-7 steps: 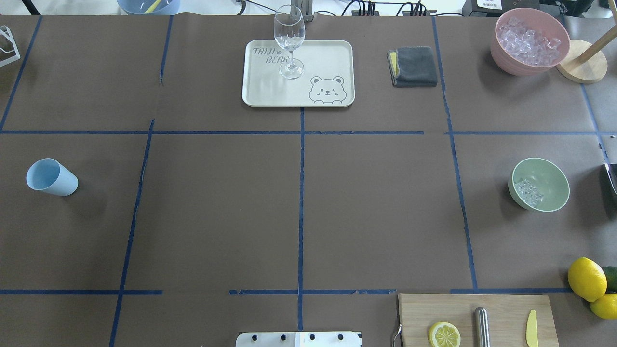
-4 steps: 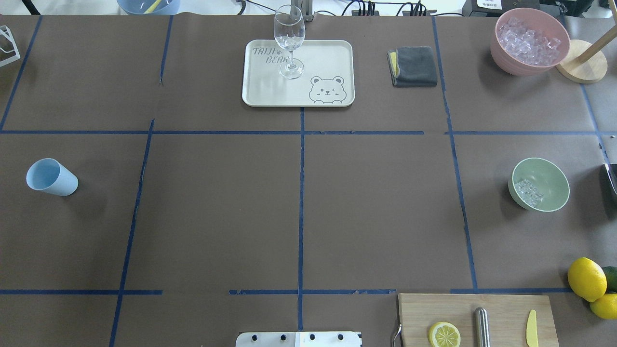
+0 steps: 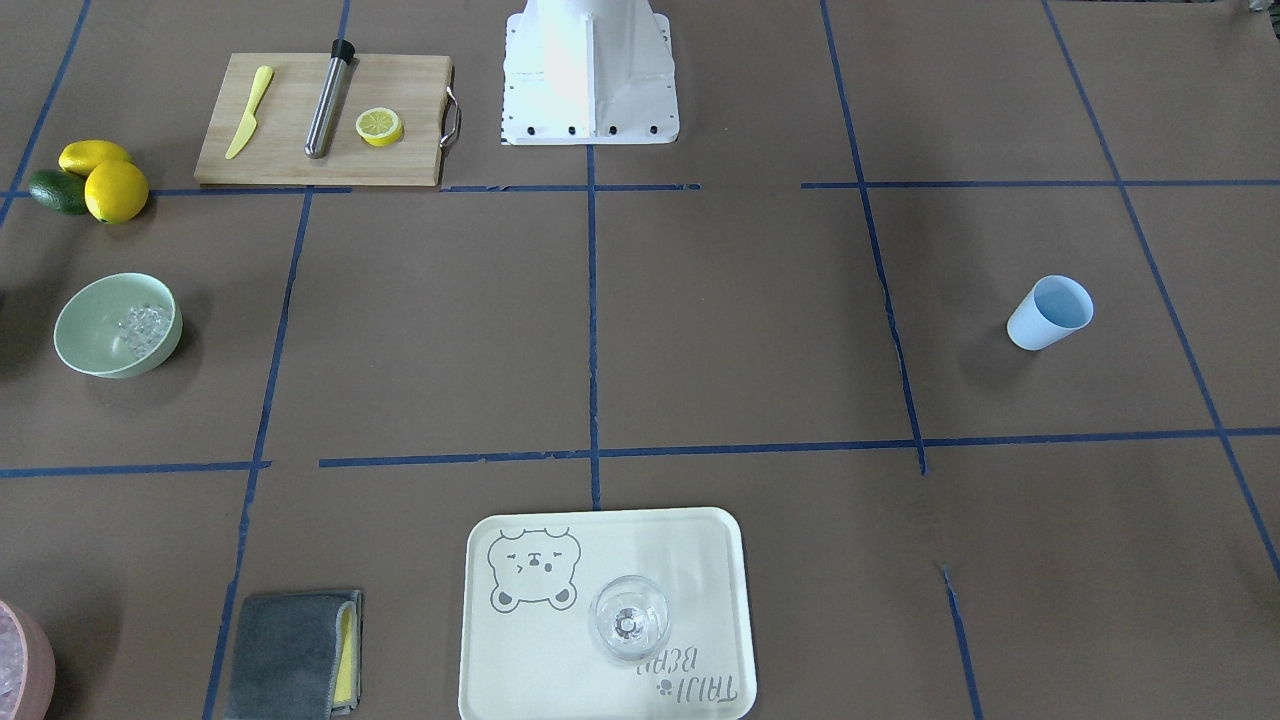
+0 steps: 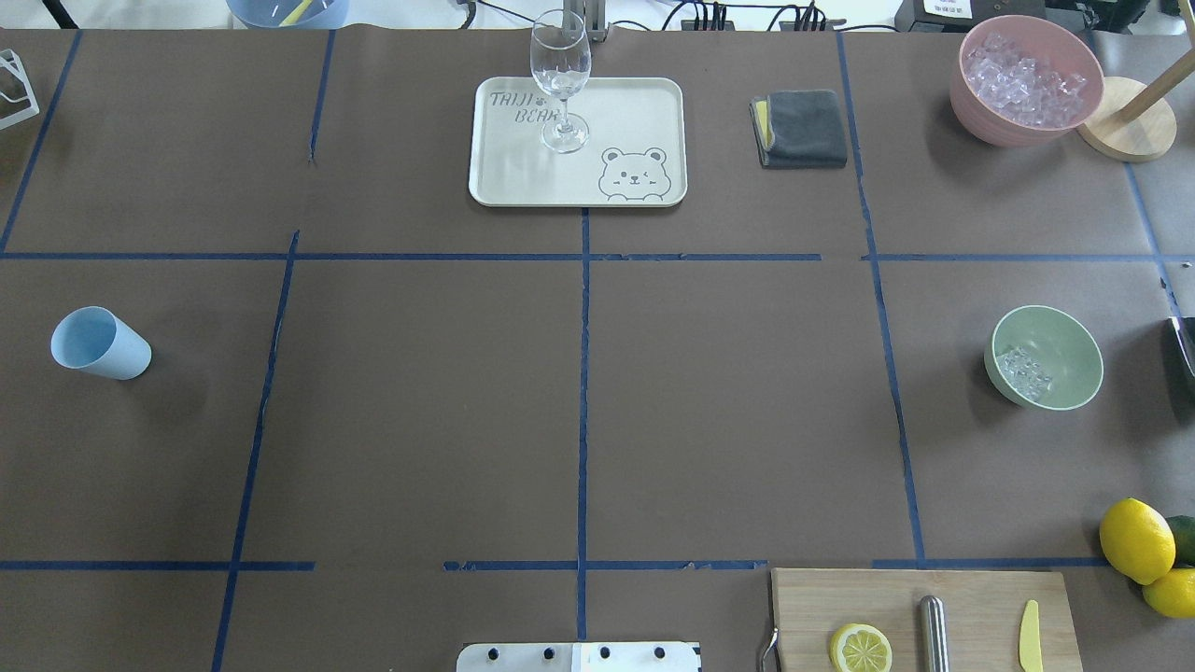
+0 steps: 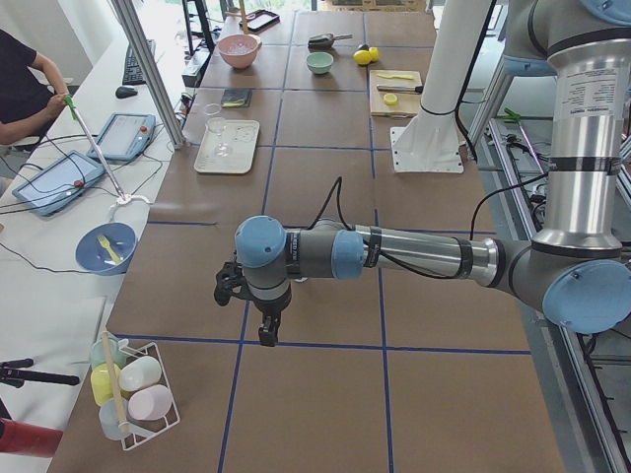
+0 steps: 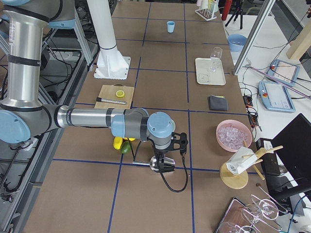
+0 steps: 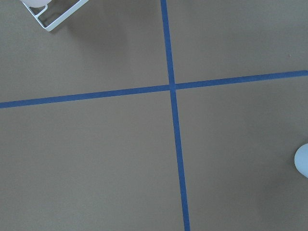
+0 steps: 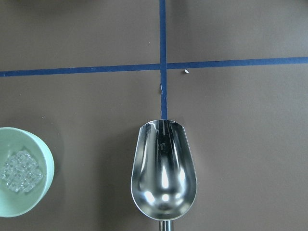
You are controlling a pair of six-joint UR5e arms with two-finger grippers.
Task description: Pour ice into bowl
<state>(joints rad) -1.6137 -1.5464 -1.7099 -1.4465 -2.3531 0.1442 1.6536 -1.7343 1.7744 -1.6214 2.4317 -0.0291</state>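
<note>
one mint-green bowl (image 4: 1074,343) sitting by the right edge of the table (image 4: 747,420), one ice heap (image 4: 1024,371) lying inside, left gripper (image 5: 258,313) and right gripper (image 6: 167,158) open and empty

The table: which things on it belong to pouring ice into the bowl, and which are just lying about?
Job: bowl, the ice in it, pink tub, possibly the blue cup.
Lying about: tray, wine glass, grey cloth, cutting board, lemons.
</note>
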